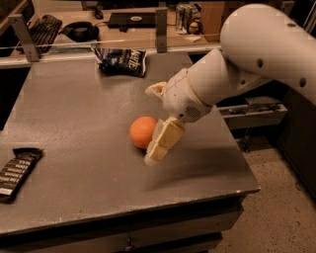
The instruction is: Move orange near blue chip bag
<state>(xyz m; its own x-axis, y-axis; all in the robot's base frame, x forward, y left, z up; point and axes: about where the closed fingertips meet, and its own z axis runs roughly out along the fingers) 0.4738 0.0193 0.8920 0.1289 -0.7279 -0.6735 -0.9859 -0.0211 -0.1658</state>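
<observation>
The orange [141, 132] lies near the middle of the grey table [69, 108]. The blue chip bag [121, 61] lies at the table's far edge, well behind the orange. My gripper [150, 124] hangs from the white arm that reaches in from the right, and it is at the orange's right side. It is open. One cream finger [162, 142] is in front of and to the right of the orange, close to or touching it. The other finger [155, 89] is behind it. The gripper holds nothing.
A dark brown bar wrapper [17, 170] lies at the table's left front edge. Two upright posts [160, 22] with a rail stand along the far edge. Behind them is a desk with a keyboard [42, 25] and cans [185, 12]. The floor drops away right of the table.
</observation>
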